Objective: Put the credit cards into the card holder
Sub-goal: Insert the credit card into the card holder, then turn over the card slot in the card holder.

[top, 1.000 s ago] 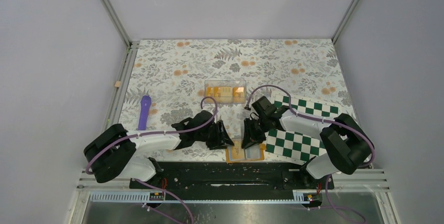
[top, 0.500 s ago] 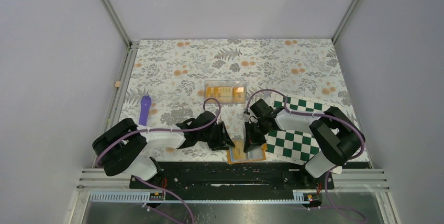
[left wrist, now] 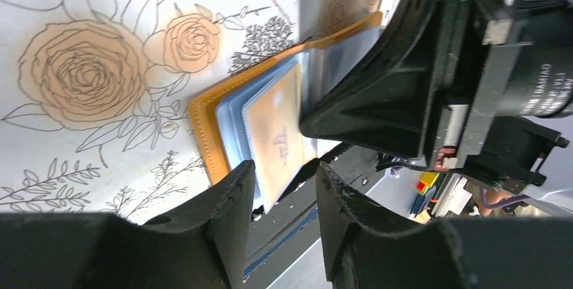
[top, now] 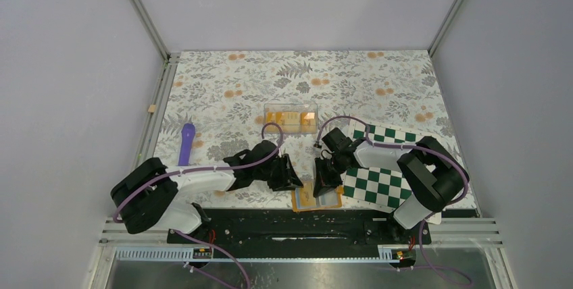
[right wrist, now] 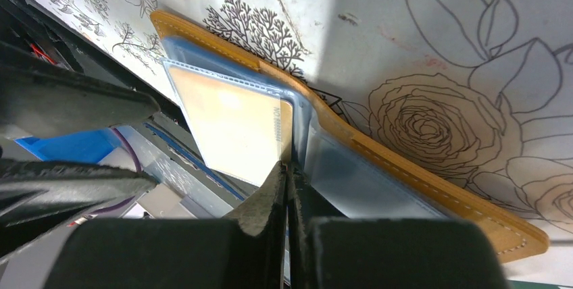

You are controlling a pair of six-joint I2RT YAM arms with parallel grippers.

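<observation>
1. Since the earlier frame the right arm's elbow had swung inward over the chequered board (top: 378, 184), and the right gripper (top: 324, 175) had closed; the left arm had shifted only slightly
2. The card holder (top: 316, 198) lay open at the near table edge, between the two grippers, with its light-blue pockets facing up
3. One credit card (right wrist: 230, 120) sat in a clear pocket and appeared only partly seated; further cards lay in the clear box (top: 290, 119), well behind
4. The right jaws were pressed together, tips at the card's inner edge; whether pocket film was nipped could not be told
5. The left gripper (left wrist: 284, 174) held its jaws spread with nothing between them, just beside the card's outer end
6. Handling judgement: the card is light, stiff and slick, so take it by a short edge and push lengthwise; the holder is soft and liable to slide, so pin its orange rim
</observation>
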